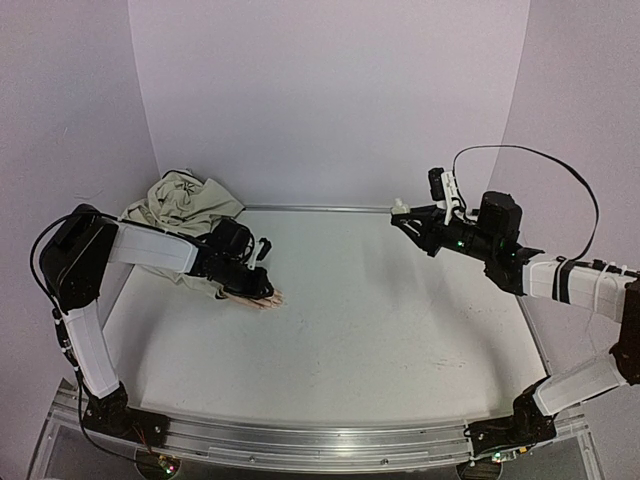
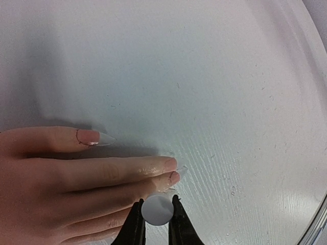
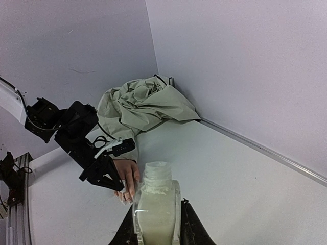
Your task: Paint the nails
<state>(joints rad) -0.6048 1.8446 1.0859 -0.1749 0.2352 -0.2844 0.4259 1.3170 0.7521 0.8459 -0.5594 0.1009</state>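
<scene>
Left gripper (image 2: 156,204) clamped on round white cap (image 2: 157,213) beside nails (image 2: 91,136). Right gripper (image 3: 157,223) grips white bottle (image 3: 153,178). Nails likely stiff, slick, tiny: touch lightly, don't grasp.

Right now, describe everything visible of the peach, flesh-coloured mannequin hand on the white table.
The peach, plastic-looking mannequin hand lies palm down on the white table, fingers straight, with long pointed nails, pinkish at the base. A crumpled beige fabric sleeve bunches behind it. The left gripper, shut on a small white round piece, sits at its fingertips.
</scene>
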